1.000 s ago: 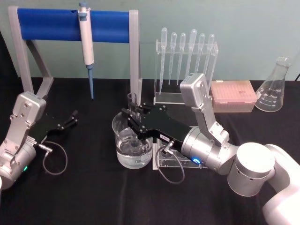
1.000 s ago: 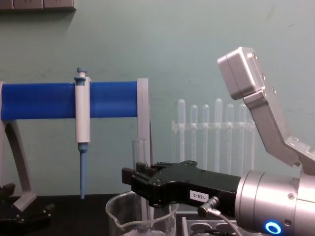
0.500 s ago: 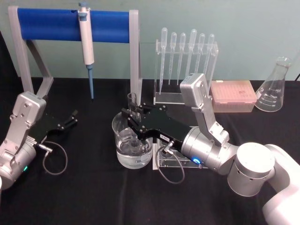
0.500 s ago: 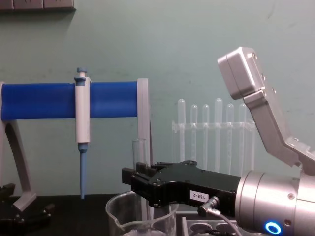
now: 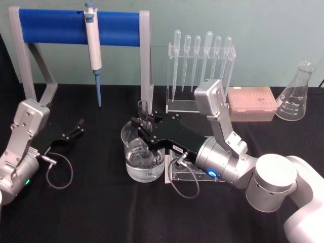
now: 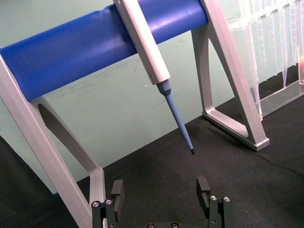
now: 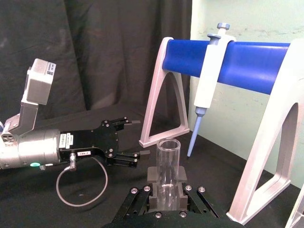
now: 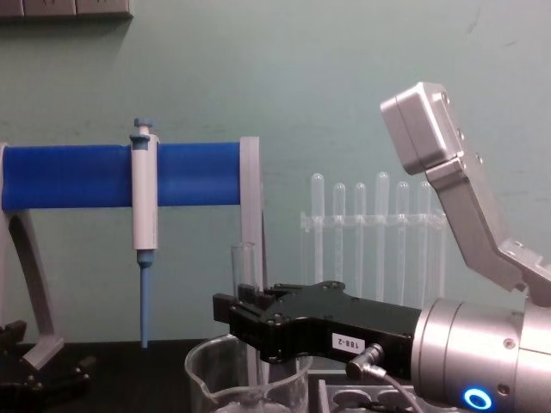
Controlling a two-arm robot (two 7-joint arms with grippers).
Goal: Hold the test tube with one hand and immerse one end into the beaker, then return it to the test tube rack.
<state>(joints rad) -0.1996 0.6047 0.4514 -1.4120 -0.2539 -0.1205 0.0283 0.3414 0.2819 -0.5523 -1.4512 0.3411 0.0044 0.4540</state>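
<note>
My right gripper (image 5: 143, 129) is shut on the test tube (image 5: 143, 108), a clear glass tube held upright with its open rim on top. The tube's lower part reaches down inside the beaker (image 5: 128, 161), a wide glass vessel holding clear liquid at the table's middle. In the chest view the tube (image 8: 244, 263) rises above the black gripper (image 8: 248, 315), with the beaker's rim (image 8: 200, 365) below. The right wrist view shows the tube (image 7: 167, 164) clamped between the fingers (image 7: 153, 175). My left gripper (image 5: 78, 126) rests open at the left, its fingers (image 6: 118, 189) spread apart with nothing between them.
A blue-barred stand (image 5: 76, 22) holding a white-and-blue micropipette (image 5: 93, 38) stands at the back left. Behind the beaker is a rack of plastic pipettes (image 5: 201, 55), with a pink tip box (image 5: 251, 102) and a conical flask (image 5: 295, 95) to its right. A clear holed rack (image 5: 178, 174) lies under my right arm.
</note>
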